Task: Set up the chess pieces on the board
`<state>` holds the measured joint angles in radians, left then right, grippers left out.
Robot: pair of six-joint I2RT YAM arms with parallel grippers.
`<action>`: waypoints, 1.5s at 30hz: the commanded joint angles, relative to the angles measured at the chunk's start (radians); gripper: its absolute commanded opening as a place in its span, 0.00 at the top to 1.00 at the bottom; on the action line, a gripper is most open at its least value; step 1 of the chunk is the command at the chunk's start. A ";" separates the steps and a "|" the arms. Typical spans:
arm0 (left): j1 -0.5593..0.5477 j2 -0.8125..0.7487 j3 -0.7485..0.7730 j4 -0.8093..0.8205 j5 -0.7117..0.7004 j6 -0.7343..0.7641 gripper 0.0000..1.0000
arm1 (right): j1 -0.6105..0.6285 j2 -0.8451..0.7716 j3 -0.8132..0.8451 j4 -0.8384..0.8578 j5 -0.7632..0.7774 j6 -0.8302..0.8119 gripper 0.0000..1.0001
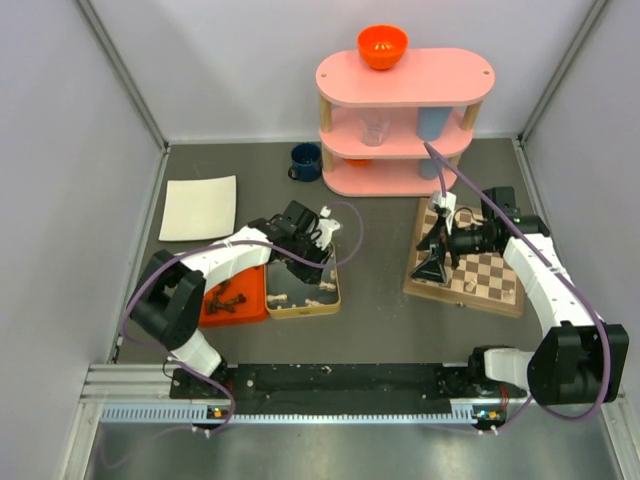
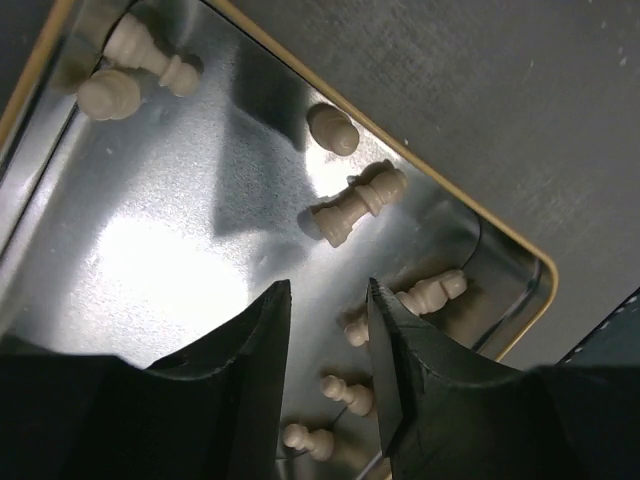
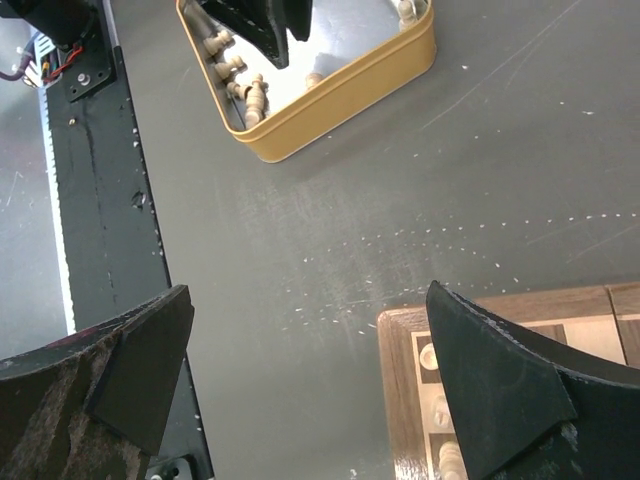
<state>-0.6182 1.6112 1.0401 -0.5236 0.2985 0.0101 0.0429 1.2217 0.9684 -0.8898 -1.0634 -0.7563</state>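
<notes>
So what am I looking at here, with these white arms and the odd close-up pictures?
Two robot arms sit at the table's near edge. One picture looks down from above; the other two come from cameras on each wrist, so the black shapes are its own fingers. The left gripper reaches into a metal tin of pale chess pieces, fingers half closed, nothing visibly gripped. The right gripper hangs wide open at the chessboard edge, holding nothing. An orange tray holds dark pieces. Behind stands a pink shelf with an orange bowl.
</notes>
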 commanded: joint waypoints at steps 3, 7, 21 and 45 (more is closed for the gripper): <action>-0.009 -0.007 0.023 -0.059 0.069 0.506 0.57 | -0.028 -0.034 -0.014 0.011 -0.049 -0.034 0.01; -0.011 -0.004 0.015 -0.067 0.146 0.709 0.56 | -0.040 -0.036 -0.017 0.009 -0.058 -0.035 0.01; -0.020 0.104 0.077 -0.102 0.252 0.975 0.55 | -0.080 -0.060 -0.033 0.006 -0.079 -0.044 0.01; -0.066 0.148 0.074 -0.032 0.054 0.904 0.98 | -0.080 -0.070 -0.036 -0.001 -0.086 -0.054 0.01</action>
<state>-0.6834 1.7706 1.1091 -0.5941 0.4015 0.9241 -0.0311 1.1778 0.9356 -0.8913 -1.1095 -0.7849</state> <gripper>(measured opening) 0.116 0.987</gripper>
